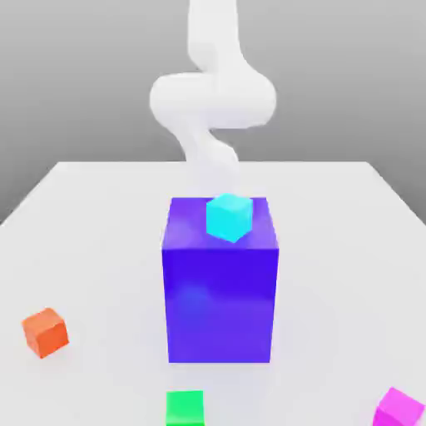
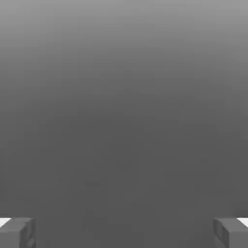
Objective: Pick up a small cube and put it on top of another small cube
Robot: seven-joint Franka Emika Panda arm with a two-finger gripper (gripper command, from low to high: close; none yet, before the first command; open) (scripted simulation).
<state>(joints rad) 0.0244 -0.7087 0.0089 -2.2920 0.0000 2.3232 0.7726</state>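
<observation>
Purple block (image 1: pixel 220 283) is the landmark here, a big one sitting mid-table with the arm (image 1: pixel 212 91) rising behind it. A small cyan cube (image 1: pixel 229 216) sits on top of it, near the front edge. The other small cubes are down on the white table (image 1: pixel 100 216): orange cube (image 1: pixel 45 332) off toward the exterior view's left of the block, green cube (image 1: pixel 185 408) just in front of it, magenta cube (image 1: pixel 399 408) in front and toward the right. My guess is they're scattered so any pair could be stacked.

Gripper (image 2: pixel 124 232) has its fingers (image 2: pixel 17 232) spread wide apart, nothing between them, touching nothing. It seems to face blank grey, so probably not aimed at any cube yet.
</observation>
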